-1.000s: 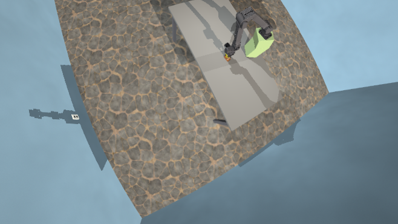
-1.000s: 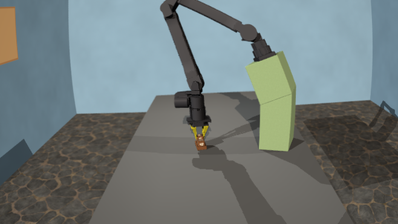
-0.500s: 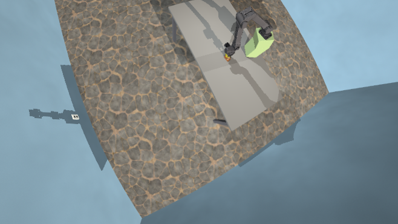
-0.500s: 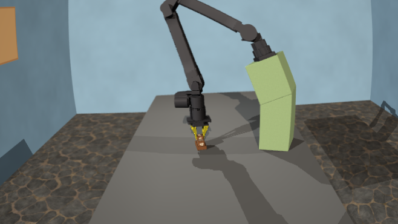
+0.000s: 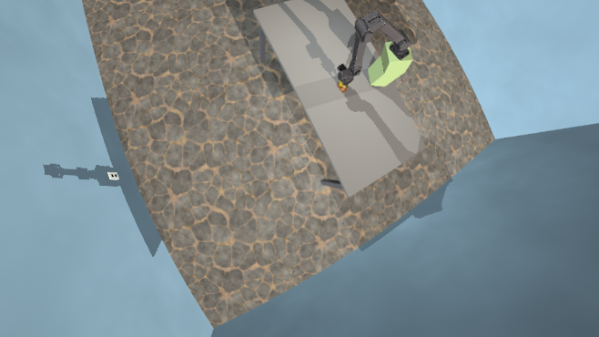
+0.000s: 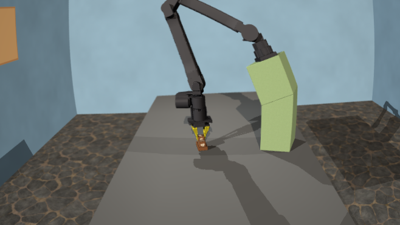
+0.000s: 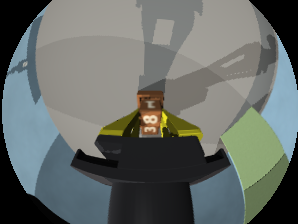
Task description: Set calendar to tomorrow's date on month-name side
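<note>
Fingers of yellow plastic, on the dark parallel gripper [image 7: 149, 124], stand clamped on a small brown wooden calendar cube [image 7: 149, 121] bearing a pale digit. In the wrist view we read the upward face as an "8", though the figure is small and its orientation is uncertain. A second brown block [image 7: 150, 102], lying just beyond the held cube toward 12 o'clock, is either the other cube or part of the tray; we cannot tell which. In the exterior view the brown calendar assembly [image 6: 202, 145] rests on the grey desk [image 6: 170, 187], directly beneath the wrist, with the pale-green pedestal [image 6: 278, 102] carrying the arm's base at roughly 3 o'clock from it. In the top view the assembly [image 5: 341, 87] is only a small orange-brown speck near the desk's middle seam.

We judge that the cube is rigid and light, with smooth flat faces that may slip if held too lightly. Opposing flat sides, as taken here, are the sensible hold, since edges or corners would let it pivot. The tray is probably light as well, so we expect that a cube dragged against its wall could shift or tip it. The cube should be lowered squarely before the grip is eased.
</note>
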`<state>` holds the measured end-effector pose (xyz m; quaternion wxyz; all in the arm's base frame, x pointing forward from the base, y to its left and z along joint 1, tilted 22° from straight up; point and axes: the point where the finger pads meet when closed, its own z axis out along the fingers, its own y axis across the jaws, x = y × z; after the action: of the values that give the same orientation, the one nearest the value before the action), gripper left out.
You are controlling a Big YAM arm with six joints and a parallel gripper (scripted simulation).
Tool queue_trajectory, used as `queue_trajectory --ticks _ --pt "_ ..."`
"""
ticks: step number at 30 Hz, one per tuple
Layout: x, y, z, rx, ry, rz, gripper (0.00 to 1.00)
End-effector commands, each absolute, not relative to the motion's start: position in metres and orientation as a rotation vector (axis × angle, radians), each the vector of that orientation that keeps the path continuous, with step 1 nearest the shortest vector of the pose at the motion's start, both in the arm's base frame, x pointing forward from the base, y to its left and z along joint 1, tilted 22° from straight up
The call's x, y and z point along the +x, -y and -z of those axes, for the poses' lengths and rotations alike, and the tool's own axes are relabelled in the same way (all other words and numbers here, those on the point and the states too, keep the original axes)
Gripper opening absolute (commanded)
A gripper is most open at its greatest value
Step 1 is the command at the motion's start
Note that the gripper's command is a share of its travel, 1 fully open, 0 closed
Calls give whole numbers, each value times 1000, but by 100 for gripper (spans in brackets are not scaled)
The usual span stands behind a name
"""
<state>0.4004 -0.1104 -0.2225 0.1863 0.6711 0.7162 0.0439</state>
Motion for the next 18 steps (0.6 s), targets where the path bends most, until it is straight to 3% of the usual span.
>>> queue_trajectory --ticks 1,18 --pt "397 116 226 1888 -2014 -119 26" --pt "398 116 227 1887 -2012 -120 26"
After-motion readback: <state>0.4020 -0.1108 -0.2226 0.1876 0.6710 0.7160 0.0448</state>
